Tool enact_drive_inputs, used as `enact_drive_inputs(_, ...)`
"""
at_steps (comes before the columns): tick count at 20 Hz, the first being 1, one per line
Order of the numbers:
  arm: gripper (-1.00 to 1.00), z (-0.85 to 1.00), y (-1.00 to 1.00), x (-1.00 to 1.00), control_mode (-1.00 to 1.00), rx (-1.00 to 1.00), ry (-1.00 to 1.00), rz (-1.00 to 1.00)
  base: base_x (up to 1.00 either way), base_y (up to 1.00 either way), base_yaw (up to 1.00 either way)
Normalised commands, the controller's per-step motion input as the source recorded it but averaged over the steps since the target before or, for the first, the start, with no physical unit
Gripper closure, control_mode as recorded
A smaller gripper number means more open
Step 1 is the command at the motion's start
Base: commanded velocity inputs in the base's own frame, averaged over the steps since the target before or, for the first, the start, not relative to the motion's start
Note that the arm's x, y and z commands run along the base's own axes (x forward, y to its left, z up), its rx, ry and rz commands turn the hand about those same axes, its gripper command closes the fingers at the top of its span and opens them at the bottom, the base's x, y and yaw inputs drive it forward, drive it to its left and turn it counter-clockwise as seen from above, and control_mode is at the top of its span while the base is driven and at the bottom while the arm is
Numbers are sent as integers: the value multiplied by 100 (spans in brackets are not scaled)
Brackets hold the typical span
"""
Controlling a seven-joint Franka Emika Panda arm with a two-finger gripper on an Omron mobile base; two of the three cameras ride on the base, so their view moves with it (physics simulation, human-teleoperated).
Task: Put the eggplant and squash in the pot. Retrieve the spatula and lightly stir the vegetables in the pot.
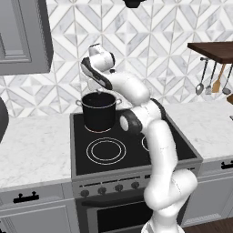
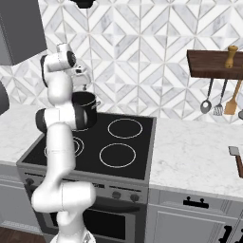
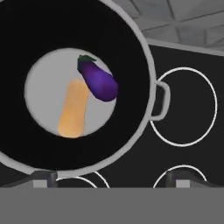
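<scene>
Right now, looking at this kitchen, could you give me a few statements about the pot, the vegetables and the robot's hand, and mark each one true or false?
1. The eggplant lies inside the pot. True.
2. The squash sits on the counter beside the stove. False: it lies on the pot's bottom, touching the eggplant.
3. The hand is open and holds nothing. True.
4. The pot stands on a front burner. False: it stands on the rear left burner of the stove.
5. The spatula is in the pot. False: it lies on the counter at far right.
</scene>
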Motion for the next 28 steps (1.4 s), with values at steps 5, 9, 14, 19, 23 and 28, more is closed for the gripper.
enact_drive_inputs(5,-100,-30,-63,-100,-100,8,-54,0,0,0,0)
enact_drive_inputs(9,-100,-41,-77,-100,-100,13,-52,0,0,0,0)
enact_drive_inputs(14,-100,-10,-96,-99,-100,13,-48,-1,0,0,0)
enact_drive_inputs(19,-100,12,-75,-38,-100,7,-19,-5,0,0,0)
enact_drive_inputs(23,-100,23,-33,-31,-100,10,-3,0,0,0,0)
enact_drive_inputs(28,-100,15,-8,-2,-100,9,1,0,0,0,0)
